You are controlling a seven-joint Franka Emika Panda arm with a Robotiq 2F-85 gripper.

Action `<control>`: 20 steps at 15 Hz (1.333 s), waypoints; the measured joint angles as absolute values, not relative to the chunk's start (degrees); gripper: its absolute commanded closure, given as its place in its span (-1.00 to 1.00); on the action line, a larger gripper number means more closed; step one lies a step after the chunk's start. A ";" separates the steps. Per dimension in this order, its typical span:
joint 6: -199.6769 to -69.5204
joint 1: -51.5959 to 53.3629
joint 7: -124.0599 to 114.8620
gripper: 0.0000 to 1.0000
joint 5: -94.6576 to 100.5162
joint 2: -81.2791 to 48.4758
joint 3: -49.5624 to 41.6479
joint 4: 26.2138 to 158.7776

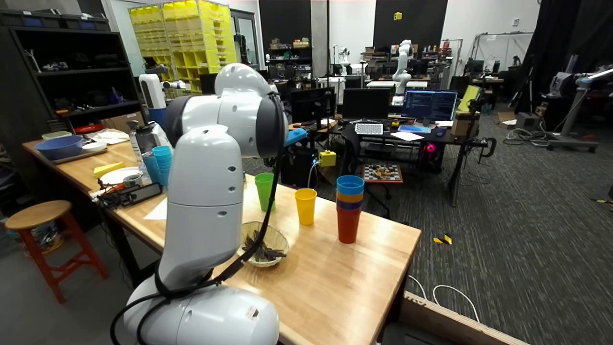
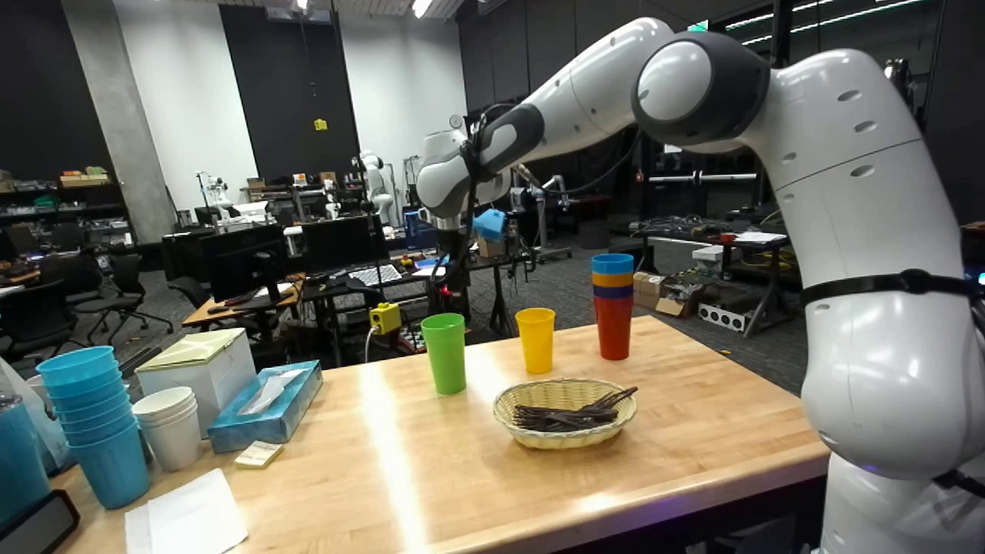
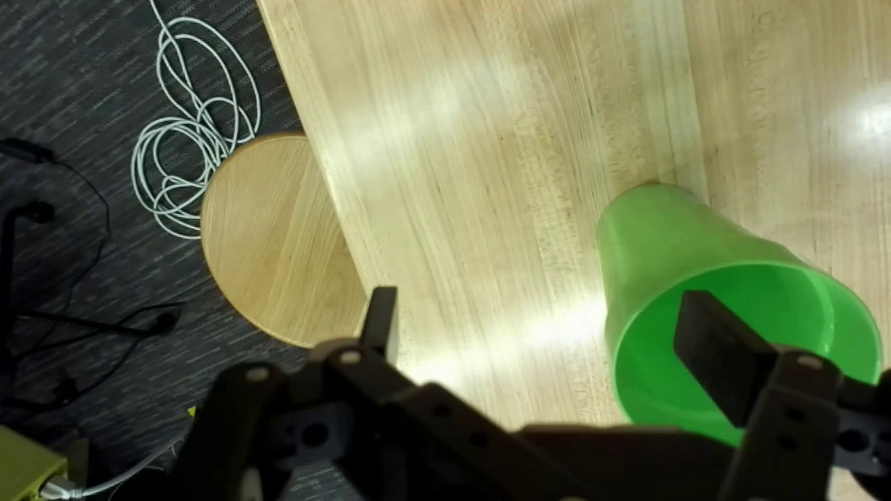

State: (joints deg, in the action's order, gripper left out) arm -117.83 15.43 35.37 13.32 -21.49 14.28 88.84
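Observation:
My gripper (image 3: 540,303) stands wide open, nothing between its fingers. In the wrist view the right finger (image 3: 724,355) overlaps the mouth of a green cup (image 3: 647,236); the left finger is over the table near its edge. In an exterior view the gripper (image 2: 454,269) hangs above and close to that upright green cup (image 2: 444,358), apart from it. A yellow cup (image 2: 536,342) stands beside it, then a stack of red, purple, orange and blue cups (image 2: 613,327). A woven basket (image 2: 565,440) holding dark forks sits nearer the arm's base. The arm hides the gripper in an exterior view.
Along the wooden table (image 2: 331,477) stand a stack of blue cups (image 2: 111,462), white cups (image 2: 171,442), a tissue box (image 2: 265,408) and a white box (image 2: 196,377). A round stool (image 3: 285,243) and coiled white cable (image 3: 184,167) lie beyond the table edge.

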 measured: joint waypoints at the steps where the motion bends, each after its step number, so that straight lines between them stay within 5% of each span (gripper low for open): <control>1: -117.83 15.43 35.37 -1.00 13.18 -21.61 14.56 88.42; 18: -118.94 15.24 35.41 -1.00 7.55 -26.21 15.56 85.51; 19: -118.94 15.20 35.41 -0.50 7.55 -26.54 15.56 85.52; 20: -118.93 15.17 35.41 -0.48 7.55 -26.85 15.56 85.53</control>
State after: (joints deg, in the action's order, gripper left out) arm -118.93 15.17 35.41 7.55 -26.85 15.56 85.53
